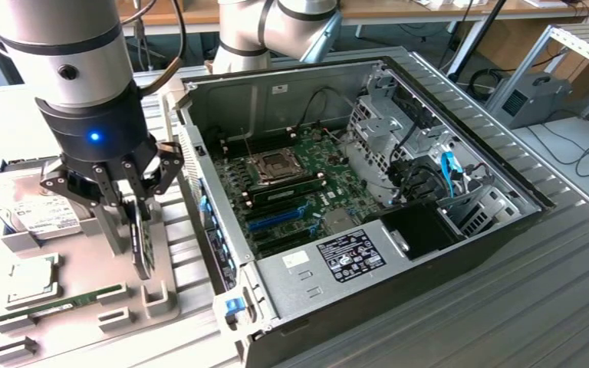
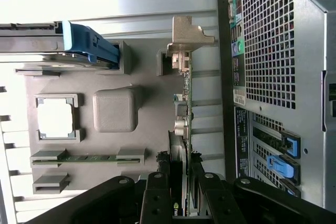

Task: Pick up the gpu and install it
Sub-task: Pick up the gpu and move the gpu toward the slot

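Observation:
The gpu (image 1: 142, 249) is a thin dark card standing on edge over the grey fixture plate (image 1: 166, 307), beside the open computer case (image 1: 478, 161). My gripper (image 1: 131, 211) comes down on it from above, with the fingers shut on the card's upper edge. In the wrist view the gpu (image 2: 185, 114) runs edge-on from its metal bracket (image 2: 185, 38) into my gripper (image 2: 181, 187), a finger on each face. I cannot tell whether the card's lower edge still touches its holder. The motherboard (image 1: 294, 180), with its blue slots (image 1: 274, 220), lies exposed in the case.
On the fixture plate lie a silver hard drive (image 1: 28, 211) with a blue rail (image 2: 89, 45), a square processor (image 1: 34, 280) and a narrow green memory stick (image 1: 64, 301). The case's rear wall (image 2: 273, 51) stands close beside the card. A second robot arm (image 1: 274, 31) rises behind the case.

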`<action>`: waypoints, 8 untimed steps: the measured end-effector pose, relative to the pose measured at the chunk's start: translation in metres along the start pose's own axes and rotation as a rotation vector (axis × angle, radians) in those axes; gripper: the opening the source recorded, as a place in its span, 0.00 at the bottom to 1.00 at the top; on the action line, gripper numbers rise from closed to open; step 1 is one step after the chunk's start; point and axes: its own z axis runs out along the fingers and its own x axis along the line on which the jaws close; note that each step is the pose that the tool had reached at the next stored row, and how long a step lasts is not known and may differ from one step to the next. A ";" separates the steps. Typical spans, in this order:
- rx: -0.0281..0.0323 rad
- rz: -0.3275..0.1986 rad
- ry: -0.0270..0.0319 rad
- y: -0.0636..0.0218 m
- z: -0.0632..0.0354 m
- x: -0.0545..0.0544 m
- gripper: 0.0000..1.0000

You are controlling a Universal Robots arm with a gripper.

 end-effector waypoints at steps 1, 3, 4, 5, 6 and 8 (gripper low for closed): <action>0.0000 0.000 0.0000 0.0000 -0.0004 0.000 0.26; 0.0000 0.000 0.0000 0.0000 -0.0011 0.000 0.26; 0.0000 0.000 0.0000 0.0000 -0.0013 0.000 0.26; 0.0000 0.000 0.0000 -0.0001 -0.0016 0.000 0.26; 0.0000 0.000 0.0000 -0.0001 -0.0019 0.000 0.26; 0.0000 0.000 -0.0001 -0.0001 -0.0027 0.000 0.26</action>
